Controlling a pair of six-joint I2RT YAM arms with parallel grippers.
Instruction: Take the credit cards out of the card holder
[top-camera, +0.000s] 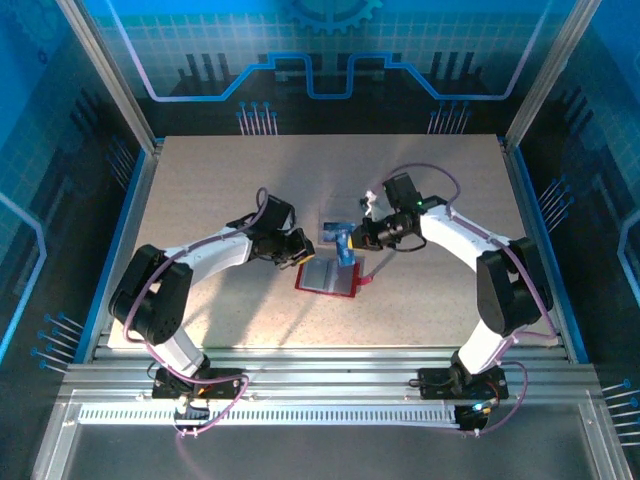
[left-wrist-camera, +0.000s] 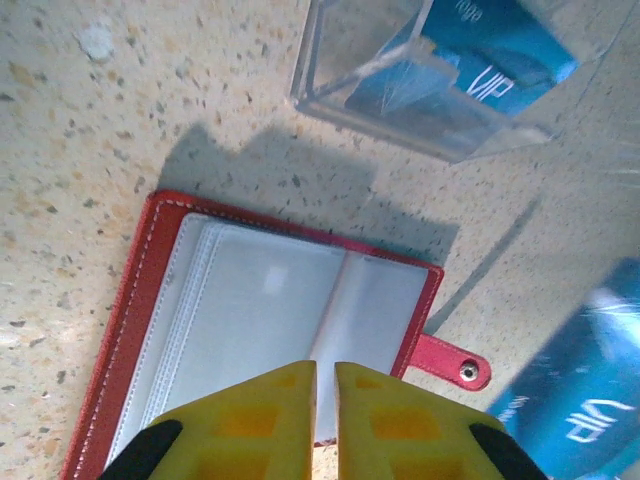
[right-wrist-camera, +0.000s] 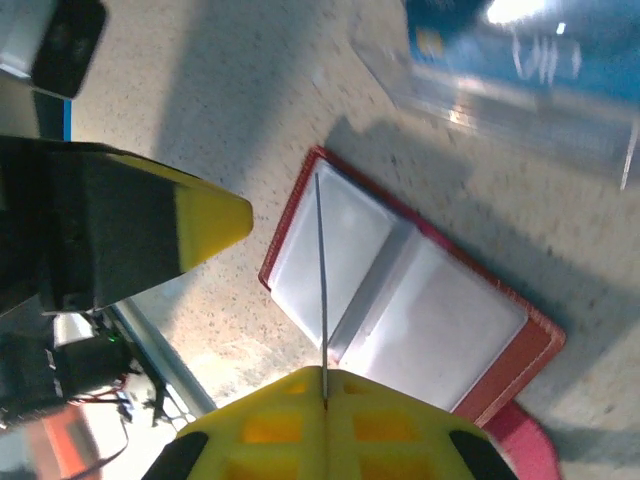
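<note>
The red card holder lies open on the table, its grey pockets facing up and its strap tab sticking out to the right. My right gripper is shut on a blue credit card, which hangs above the holder and appears edge-on as a thin line in the right wrist view. The same card is blurred at the right of the left wrist view. My left gripper hovers by the holder's back left corner, its yellow fingers a narrow gap apart with nothing between them.
A clear plastic box with another blue card inside stands just behind the holder. The two grippers are close together over the middle of the table. Bare speckled tabletop lies all around.
</note>
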